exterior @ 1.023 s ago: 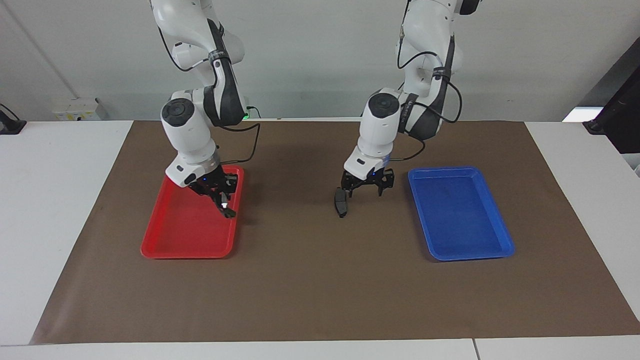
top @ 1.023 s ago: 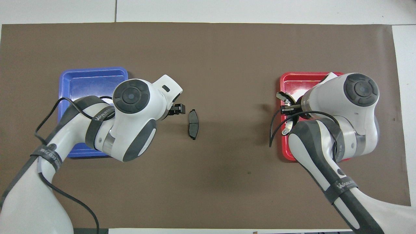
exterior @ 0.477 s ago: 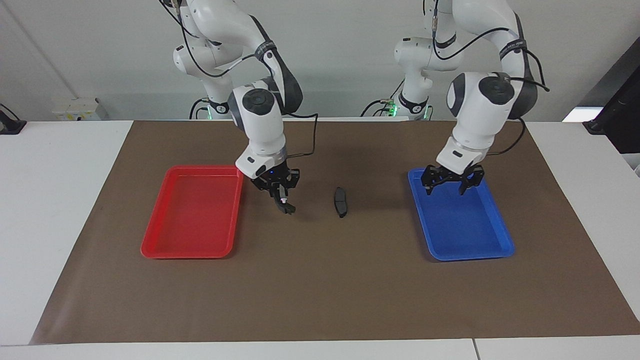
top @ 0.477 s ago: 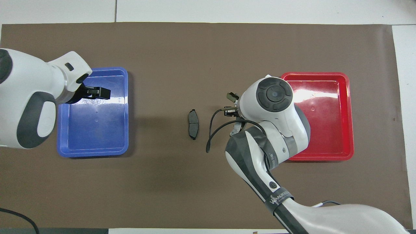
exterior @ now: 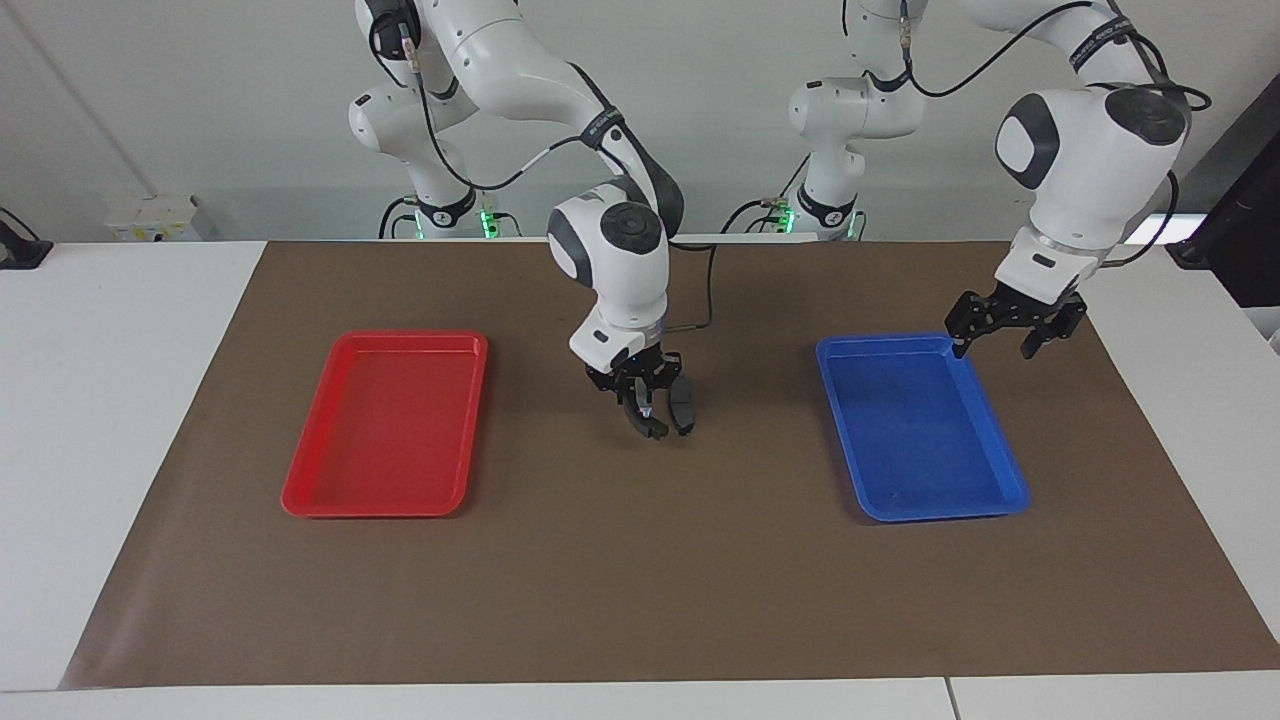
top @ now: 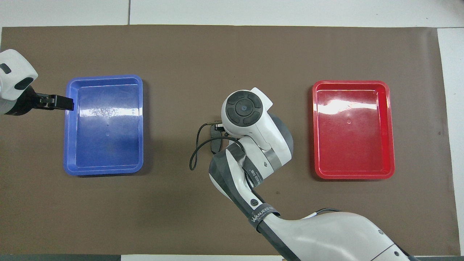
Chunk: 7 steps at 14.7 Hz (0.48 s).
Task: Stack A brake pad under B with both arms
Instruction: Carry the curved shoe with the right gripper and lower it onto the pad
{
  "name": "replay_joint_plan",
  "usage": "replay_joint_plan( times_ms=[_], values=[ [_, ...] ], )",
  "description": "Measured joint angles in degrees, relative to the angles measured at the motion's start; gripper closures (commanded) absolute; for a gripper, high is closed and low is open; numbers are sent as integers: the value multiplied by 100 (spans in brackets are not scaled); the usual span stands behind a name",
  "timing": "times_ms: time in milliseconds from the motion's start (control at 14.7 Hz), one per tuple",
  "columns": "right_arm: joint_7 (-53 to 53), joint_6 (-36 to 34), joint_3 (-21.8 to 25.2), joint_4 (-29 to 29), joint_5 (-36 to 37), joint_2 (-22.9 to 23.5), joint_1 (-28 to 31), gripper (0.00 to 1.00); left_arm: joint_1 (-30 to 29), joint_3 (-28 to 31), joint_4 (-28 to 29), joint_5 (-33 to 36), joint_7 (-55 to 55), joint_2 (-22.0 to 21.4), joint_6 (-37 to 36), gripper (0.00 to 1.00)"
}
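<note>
The brake pad A [exterior: 683, 405] is a short dark-grey pad lying on the brown mat between the two trays. In the overhead view most of it [top: 214, 145] shows beside my right wrist. My right gripper [exterior: 645, 398] hangs low over the mat beside the pad, toward the right arm's end of the table. It is shut on B [exterior: 648, 423], a dark curved piece that hangs down from the fingers. I cannot tell whether B touches the pad. My left gripper [exterior: 1000, 338] is open and empty in the air over the blue tray's edge; it also shows in the overhead view [top: 61, 103].
An empty red tray [exterior: 385, 430] lies toward the right arm's end of the table. An empty blue tray [exterior: 925, 440] lies toward the left arm's end. A brown mat [exterior: 640, 580] covers the table.
My right gripper has carried B from over the red tray to just beside the pad. My left gripper has drawn away from the pad, past the blue tray toward the left arm's end.
</note>
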<state>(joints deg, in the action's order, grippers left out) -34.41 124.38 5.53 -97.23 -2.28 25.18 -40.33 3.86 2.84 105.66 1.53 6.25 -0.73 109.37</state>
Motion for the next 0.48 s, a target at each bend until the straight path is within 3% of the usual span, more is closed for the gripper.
replay_joint_plan(
  times_ms=[477],
  values=[
    [-58, 362, -57, 32, 0, 254, -245, 100, -456, 0, -625, 0, 448, -9, -869, 2]
  ],
)
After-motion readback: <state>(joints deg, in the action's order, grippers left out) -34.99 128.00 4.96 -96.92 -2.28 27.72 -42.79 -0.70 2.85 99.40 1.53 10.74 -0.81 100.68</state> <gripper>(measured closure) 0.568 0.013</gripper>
